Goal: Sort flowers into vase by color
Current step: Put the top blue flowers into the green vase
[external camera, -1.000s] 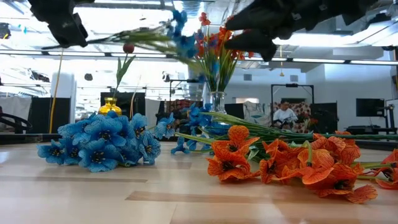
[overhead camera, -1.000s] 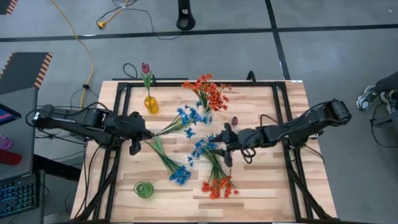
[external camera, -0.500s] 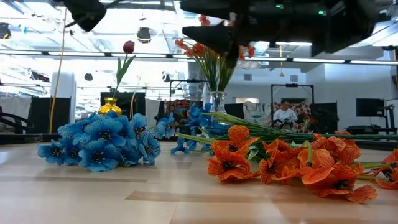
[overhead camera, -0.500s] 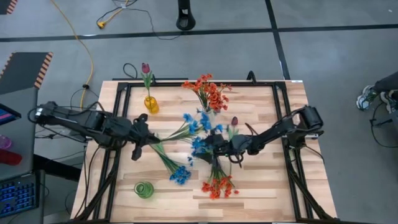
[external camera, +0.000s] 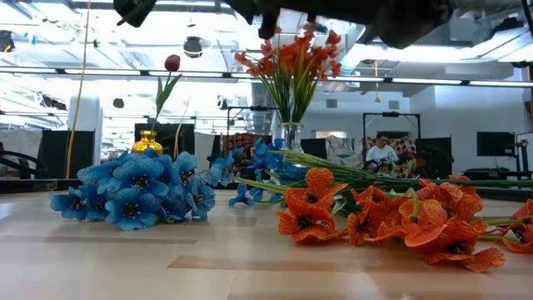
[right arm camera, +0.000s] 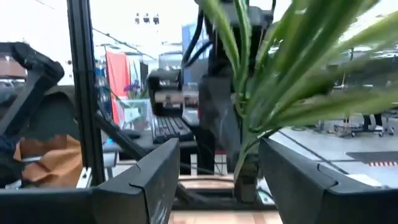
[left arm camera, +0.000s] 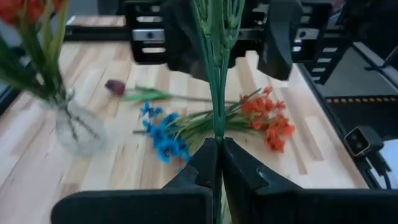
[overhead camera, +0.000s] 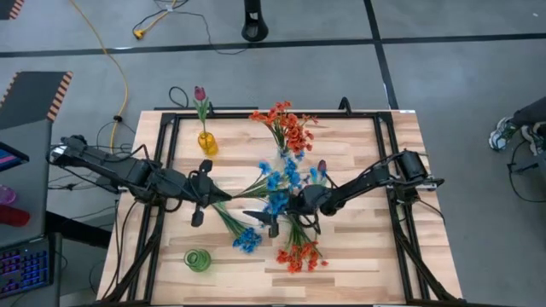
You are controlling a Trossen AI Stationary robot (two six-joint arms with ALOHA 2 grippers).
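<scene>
The left gripper [overhead camera: 205, 194], over the left-centre of the light wooden slatted table [overhead camera: 358, 256], is clenched on the thin green stem of a bright blue artificial flower sprig [overhead camera: 277, 177]. From the pinched end the stem runs rightward and slightly toward the far side, so the blue blossoms hang above the table's middle. In the left wrist view the two dark fingers [left arm camera: 198, 163] press together with the stem [left arm camera: 217, 93] rising straight out between them.

The right gripper [overhead camera: 263, 219] reaches in from the right to the same sprig, its jaws spread apart on either side of the green leaves [right arm camera: 292, 74], which fill the gap between its fingers in the right wrist view; no contact can be seen there.

On the table lie another blue cluster sprig [overhead camera: 247, 239] near the front left, an orange-red cluster sprig [overhead camera: 300, 254] front centre, and a dark maroon tulip bud [overhead camera: 322, 166] right of the raised blossoms. A clear glass vase of orange-red flowers [overhead camera: 286, 128] stands far centre, a small yellow vase with one maroon tulip [overhead camera: 206, 141] far left, and a green glass vase [overhead camera: 197, 259] near left
</scene>
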